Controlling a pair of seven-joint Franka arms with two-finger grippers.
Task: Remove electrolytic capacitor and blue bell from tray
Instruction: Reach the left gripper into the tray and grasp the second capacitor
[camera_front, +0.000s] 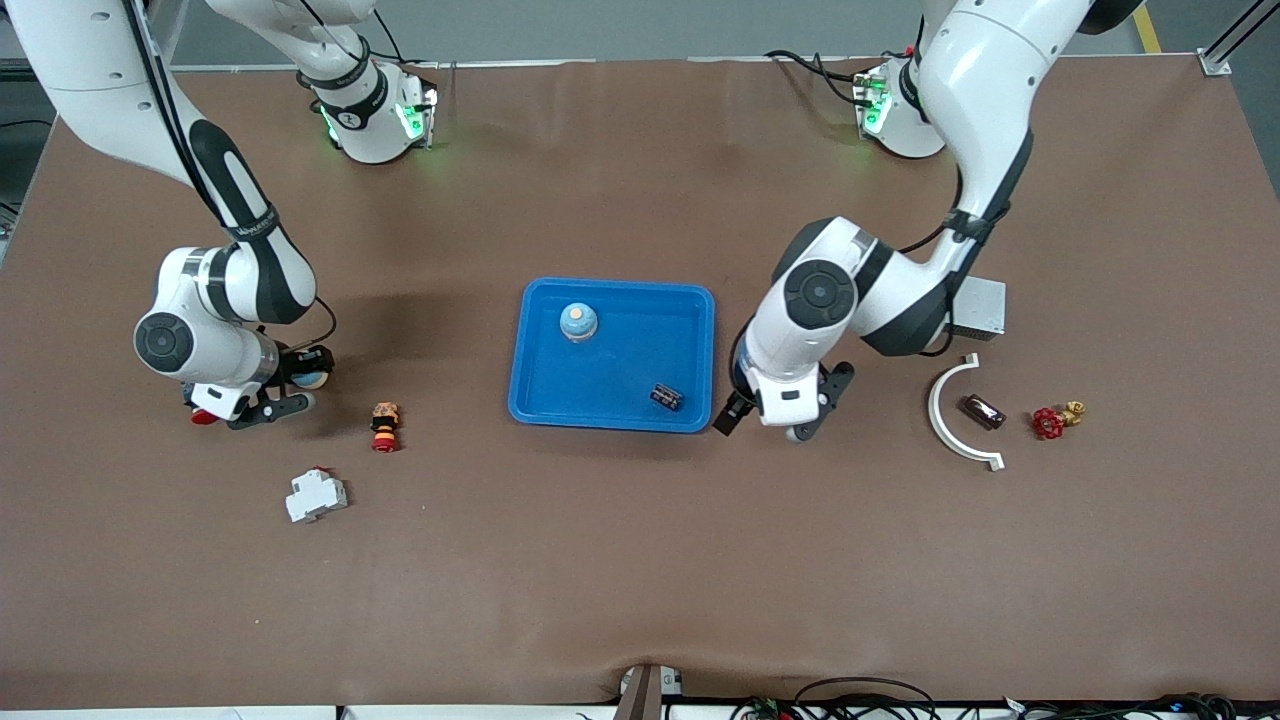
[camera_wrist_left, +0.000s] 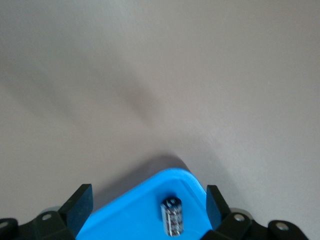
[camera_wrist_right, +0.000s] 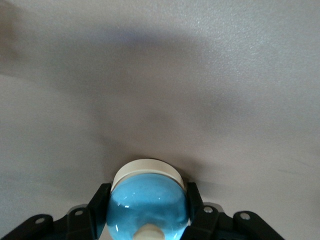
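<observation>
**Front view.** The tray (camera_front: 611, 357) sits at the centre of the frame. The electrolytic capacitor (camera_front: 667, 396) lies in the tray's lower corner toward the left arm's end, close to the rim. A pale blue domed bell (camera_front: 578, 321) with a cream top stands in the upper part of the tray. The left tool (camera_front: 770, 425) hangs just beside the tray rim, jaws open and empty. The right tool (camera_front: 290, 385) is well apart from the tray, low over the counter (camera_front: 640, 570), and clamps a blue bell (camera_front: 312, 377).

**Left wrist view.** The left tool (camera_wrist_left: 145, 210) frames the capacitor (camera_wrist_left: 172, 216) between spread fingers (camera_wrist_left: 77, 206).

**Right wrist view.** The right tool (camera_wrist_right: 145, 212) grips the blue bell (camera_wrist_right: 146, 197) across its dome.

**Hazards.**
- A finger may strike the tray rim, because the capacitor lies close to the wall.
- The capacitor is cylindrical and may roll away from a poorly centred pinch.
- The smooth dome may slip, or the bell may tip on release.

**Count.**
- Two arms
- One tray
- One capacitor
- Two bells
- One grey box (camera_front: 978, 308)
- One white arc (camera_front: 950, 420)
- One red handwheel (camera_front: 1048, 423)
</observation>
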